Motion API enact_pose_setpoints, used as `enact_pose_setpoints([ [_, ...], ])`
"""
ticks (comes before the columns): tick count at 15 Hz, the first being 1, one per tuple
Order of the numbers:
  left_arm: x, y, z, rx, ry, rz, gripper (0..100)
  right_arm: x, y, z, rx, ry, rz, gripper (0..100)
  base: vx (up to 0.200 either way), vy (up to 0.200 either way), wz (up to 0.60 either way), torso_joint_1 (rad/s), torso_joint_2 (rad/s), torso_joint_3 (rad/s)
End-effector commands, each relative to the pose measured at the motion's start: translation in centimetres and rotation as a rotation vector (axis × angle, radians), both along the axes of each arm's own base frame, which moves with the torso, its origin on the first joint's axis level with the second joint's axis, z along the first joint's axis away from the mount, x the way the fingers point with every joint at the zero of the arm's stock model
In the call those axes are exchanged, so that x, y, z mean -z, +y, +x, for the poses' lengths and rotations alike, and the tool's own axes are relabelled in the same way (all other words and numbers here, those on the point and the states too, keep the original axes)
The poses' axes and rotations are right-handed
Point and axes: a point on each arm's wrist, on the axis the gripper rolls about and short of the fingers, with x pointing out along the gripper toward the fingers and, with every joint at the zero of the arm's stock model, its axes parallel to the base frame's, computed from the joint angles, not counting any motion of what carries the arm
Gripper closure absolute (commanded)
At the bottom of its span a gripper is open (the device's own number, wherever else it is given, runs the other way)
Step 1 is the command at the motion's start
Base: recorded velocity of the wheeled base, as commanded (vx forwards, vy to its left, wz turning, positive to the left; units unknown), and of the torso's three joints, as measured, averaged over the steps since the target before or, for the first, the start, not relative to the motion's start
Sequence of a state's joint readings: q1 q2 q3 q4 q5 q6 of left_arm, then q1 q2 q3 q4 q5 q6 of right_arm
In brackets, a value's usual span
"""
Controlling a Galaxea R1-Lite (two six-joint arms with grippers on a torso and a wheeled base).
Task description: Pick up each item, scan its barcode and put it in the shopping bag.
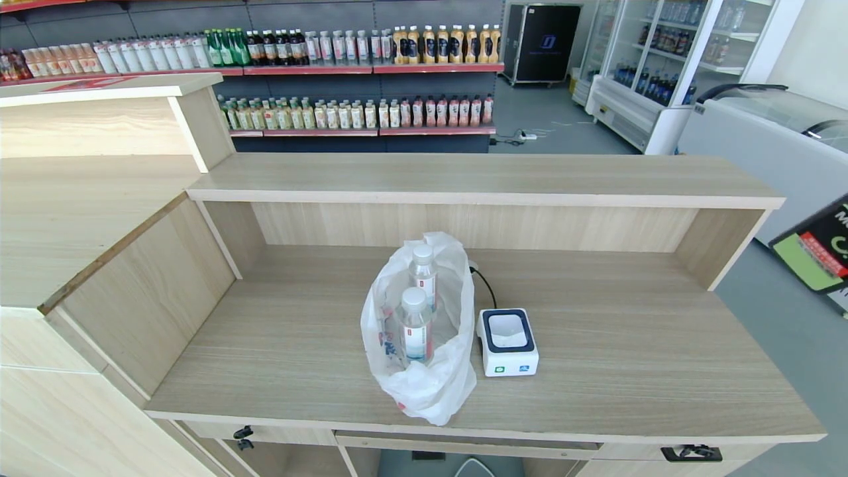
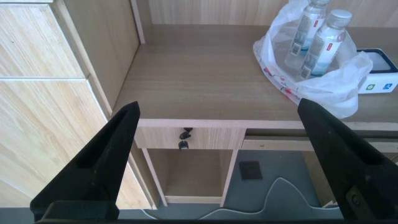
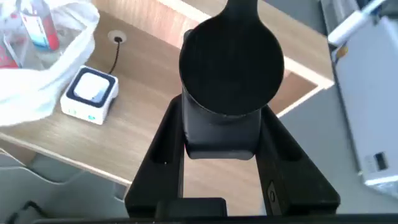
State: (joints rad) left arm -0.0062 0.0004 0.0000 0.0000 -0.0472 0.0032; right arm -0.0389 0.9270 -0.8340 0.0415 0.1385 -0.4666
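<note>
- I see the shopping bag [image 1: 424, 391], thin white plastic with its mouth open, just left of the scanner [image 1: 507, 341]
- A nearer bottle [image 1: 415, 324] and a farther bottle [image 1: 423, 268], clear with white caps, stand upright inside it
- A dark rounded item [image 3: 231, 68] sits clamped in my right gripper [image 3: 224, 121], apart from the scanner

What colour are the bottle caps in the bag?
White caps; the head view shows them best.

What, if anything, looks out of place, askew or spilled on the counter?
Nothing stands out. Both bottles stand upright in the shopping bag, the scanner sits flat beside it, and nothing is spilled.
</note>
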Motion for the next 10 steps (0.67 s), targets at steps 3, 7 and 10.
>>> enact_pose_setpoints([
  [3, 0.0, 0.0, 0.0, 0.000, 0.001, 0.000, 0, 2.4, -0.4, 1.1, 0.155, 0.164, 0.200, 100, 0.000, 0.000, 0.00, 0.000, 0.00, 0.000],
  [7, 0.0, 0.0, 0.0, 0.000, 0.001, 0.000, 0, 2.6, -0.3, 2.9, 0.181, 0.222, 0.401, 100, 0.000, 0.000, 0.45, 0.003, 0.00, 0.001],
  [10, 0.0, 0.0, 0.0, 0.000, 0.001, 0.000, 0, 3.6, -0.2, 6.5, 0.126, 0.367, 0.633, 100, 0.000, 0.000, 0.40, -0.002, 0.00, 0.002],
])
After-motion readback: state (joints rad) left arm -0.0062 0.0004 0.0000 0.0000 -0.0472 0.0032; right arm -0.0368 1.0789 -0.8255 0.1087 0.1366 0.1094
